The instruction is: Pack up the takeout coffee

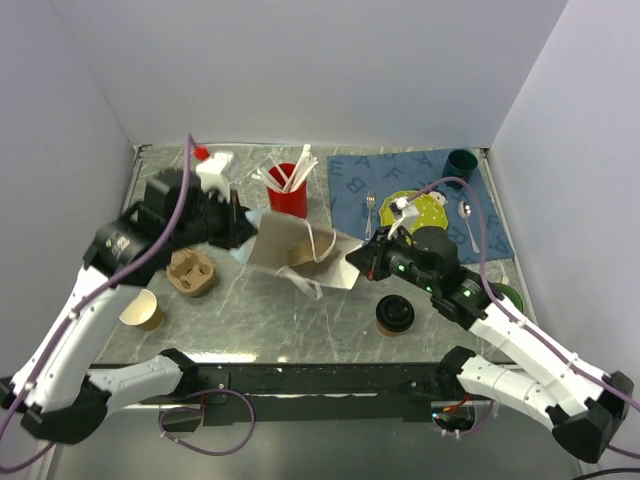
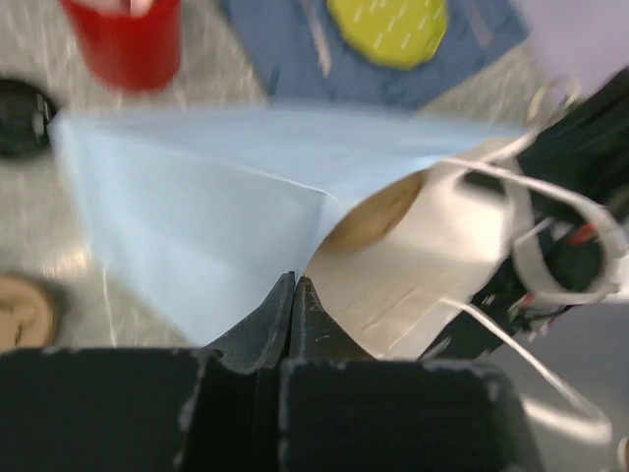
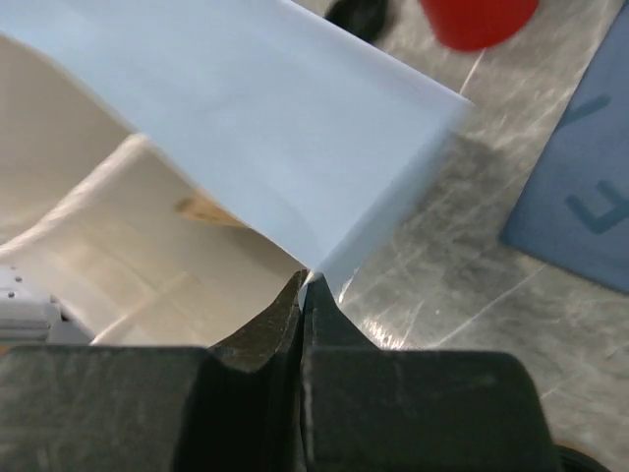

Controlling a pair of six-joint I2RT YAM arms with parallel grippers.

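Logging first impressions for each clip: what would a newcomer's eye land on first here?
The white paper bag with handles, held open at mid-table: the left gripper and the right gripper each have jaws shut on an opposite edge. Just in front, beside the right arm, stands the brown paper cup with a black lid, not yet in the bag. Behind the bag, the red cup of white utensils stands out.

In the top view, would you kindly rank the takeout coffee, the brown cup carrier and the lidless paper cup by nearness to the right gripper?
From the right gripper:
1. takeout coffee, just right of it, toward the bases.
2. brown cup carrier, left of centre.
3. lidless paper cup, far left.
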